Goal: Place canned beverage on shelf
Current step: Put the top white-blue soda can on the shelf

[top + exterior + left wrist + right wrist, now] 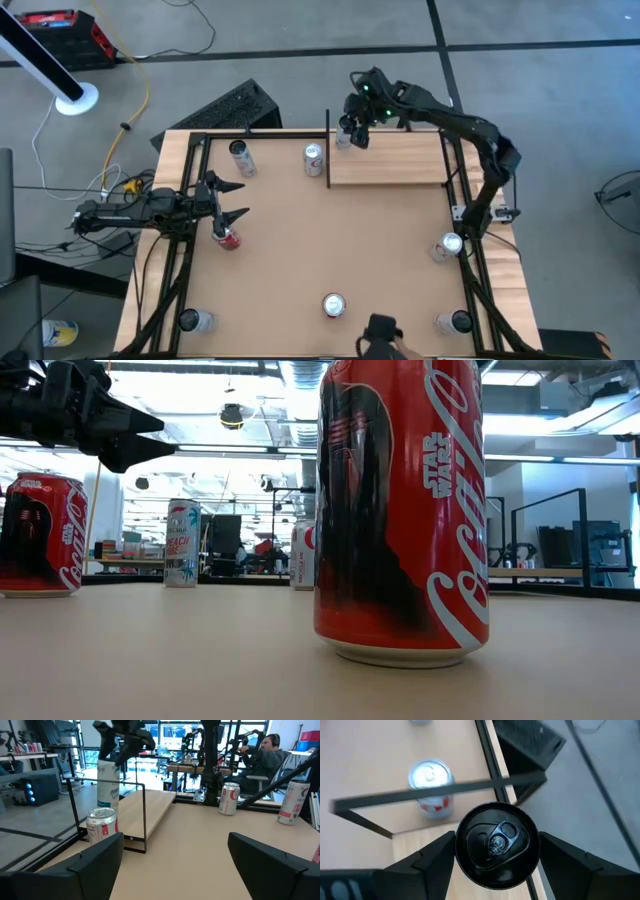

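Tabletop (330, 230) cans ring shelf (395, 160); right hand (347, 132) grips black-topped can (497, 845); left hand (232, 200) open.

A red can (401, 510) with white script lettering and a dark figure printed on its side is standing nearest in the low view; another red can (40, 536) with the same design is showing further left. A pale can (182, 543) is wearing teal and pink lettering. The shelf (388, 160) is showing pale wood with thin black uprights. The can (497, 844) between the right gripper's (495, 855) dark fingers is showing a glossy black top.
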`<state>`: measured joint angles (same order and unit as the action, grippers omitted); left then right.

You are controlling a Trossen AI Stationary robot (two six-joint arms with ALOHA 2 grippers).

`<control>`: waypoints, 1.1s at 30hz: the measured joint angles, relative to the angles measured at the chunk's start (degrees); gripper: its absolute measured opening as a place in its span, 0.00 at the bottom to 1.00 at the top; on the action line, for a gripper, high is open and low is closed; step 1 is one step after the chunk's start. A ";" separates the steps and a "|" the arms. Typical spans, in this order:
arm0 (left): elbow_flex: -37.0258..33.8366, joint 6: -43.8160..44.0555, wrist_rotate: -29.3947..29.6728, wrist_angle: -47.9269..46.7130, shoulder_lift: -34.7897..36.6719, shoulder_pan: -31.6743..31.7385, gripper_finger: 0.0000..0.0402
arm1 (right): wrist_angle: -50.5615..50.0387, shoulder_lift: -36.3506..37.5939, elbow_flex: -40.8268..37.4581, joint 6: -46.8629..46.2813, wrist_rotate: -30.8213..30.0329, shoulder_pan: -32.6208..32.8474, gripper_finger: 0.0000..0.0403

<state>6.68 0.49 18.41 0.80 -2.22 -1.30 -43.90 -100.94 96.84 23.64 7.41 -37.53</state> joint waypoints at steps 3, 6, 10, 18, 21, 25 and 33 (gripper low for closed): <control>0.00 -0.24 -0.02 -0.02 0.02 0.00 0.85 | -3.22 -2.38 3.43 0.27 0.23 -1.09 0.71; 0.00 -0.29 -0.02 -0.03 0.00 0.00 0.85 | -3.41 -3.54 5.25 0.28 0.57 -2.21 0.71; 0.00 -0.29 -0.07 -0.26 0.02 0.00 0.85 | -3.59 -4.46 5.91 0.43 2.50 -3.38 0.71; 0.00 -0.09 -0.07 -0.26 0.02 -0.02 0.85 | -3.74 -4.47 5.87 0.41 3.62 -4.29 0.71; 0.00 -0.05 -0.07 -0.26 0.01 -0.01 0.85 | -3.71 -4.47 5.87 0.42 3.64 -4.27 0.71; 0.00 -0.05 -0.09 -0.26 0.00 -0.02 0.85 | -3.58 -5.31 5.86 0.83 4.05 -4.09 0.71; 0.00 -0.05 -0.09 -0.34 0.01 0.00 0.85 | -3.90 -6.06 5.85 0.41 5.04 -4.66 0.71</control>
<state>6.68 0.45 18.33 0.46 -2.21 -1.30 -47.80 -107.00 102.69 24.05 12.45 -42.19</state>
